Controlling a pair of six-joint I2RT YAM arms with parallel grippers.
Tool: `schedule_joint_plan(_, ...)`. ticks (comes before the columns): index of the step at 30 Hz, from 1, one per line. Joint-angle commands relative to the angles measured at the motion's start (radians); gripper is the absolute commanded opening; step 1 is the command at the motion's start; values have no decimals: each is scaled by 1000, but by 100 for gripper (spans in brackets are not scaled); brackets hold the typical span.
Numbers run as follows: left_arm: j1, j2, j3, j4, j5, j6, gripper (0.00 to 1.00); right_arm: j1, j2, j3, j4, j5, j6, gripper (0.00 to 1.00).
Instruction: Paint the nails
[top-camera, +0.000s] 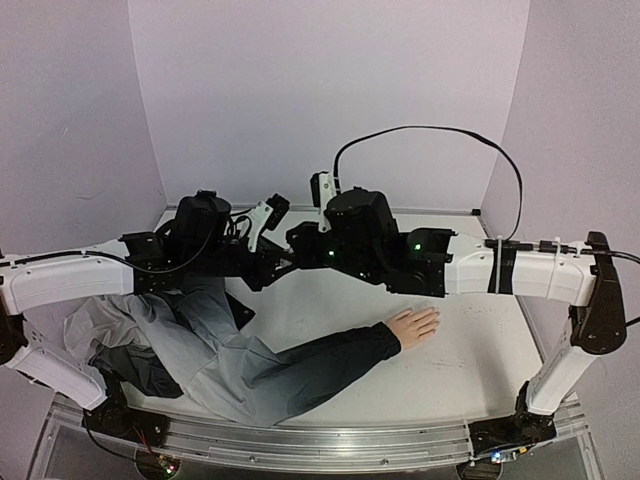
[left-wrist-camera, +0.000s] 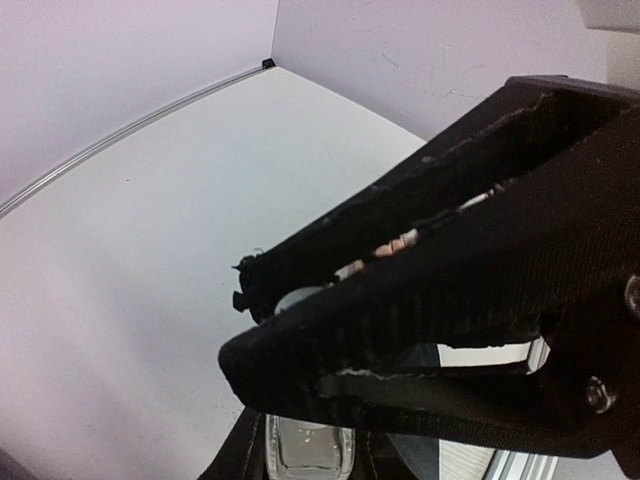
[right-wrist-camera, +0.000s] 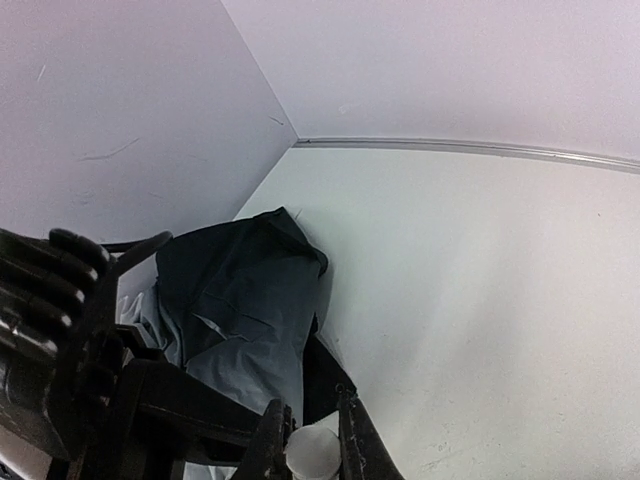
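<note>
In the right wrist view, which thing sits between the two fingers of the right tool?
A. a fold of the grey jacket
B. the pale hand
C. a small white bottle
C: a small white bottle shows between the fingers of the right tool, while the pale hand lies on the table, apart from it.

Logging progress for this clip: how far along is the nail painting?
Done: nothing evident; the mannequin hand lies apart from both arms. In hand: right gripper jaws hold a small white bottle; left gripper jaws pinch a small clear glass bottle. Left: all nails.
</note>
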Motion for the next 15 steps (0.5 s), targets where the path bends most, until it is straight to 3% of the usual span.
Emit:
schedule_joint_plan(1,69,-86,-49,26,-64,28,0,36,-93,15,-36,-112,-104,27)
schedule_joint_plan(6,69,-199,-133,26,134,106,0,-33,-200,-57,1,-373,-190,66)
schedule_joint_plan(9,71,-243,-160,26,201,145,0,-107,-253,-121,47,-593,-199,84)
schedule_joint_plan(12,73,-264,-167,26,284,169,0,-153,-267,-164,91,-754,-199,94)
schedule_joint_plan(15,73,-268,-156,26,422,190,0,-159,-227,-144,95,-878,-202,94)
